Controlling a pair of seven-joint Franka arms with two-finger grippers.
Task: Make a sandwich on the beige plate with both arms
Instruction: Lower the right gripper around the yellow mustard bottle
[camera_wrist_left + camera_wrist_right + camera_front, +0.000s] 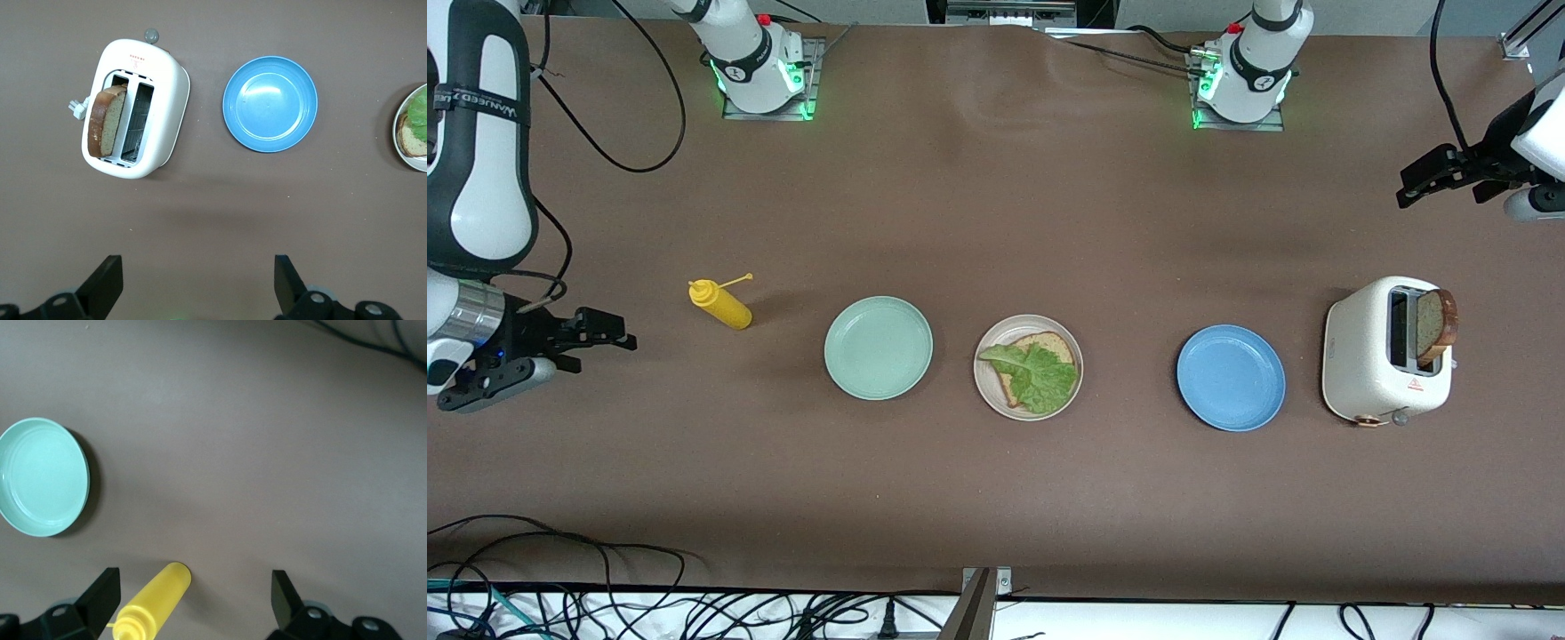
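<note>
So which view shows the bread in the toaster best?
The left wrist view: the slice stands in the toaster, seen large from above. The front view shows it smaller; the right wrist view doesn't show it.

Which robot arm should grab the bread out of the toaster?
Probably the left: its open claw hangs at the toaster's end, the bread slice sticking up. The right claw is nearing the yellow bottle.

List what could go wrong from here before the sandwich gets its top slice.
1. The second bread slice leans out of the toaster slot; a poor pinch could drop it or tip the toaster.
2. The lettuce leaf lies loose over the bread on the beige plate, so the top slice may push it off.
</note>
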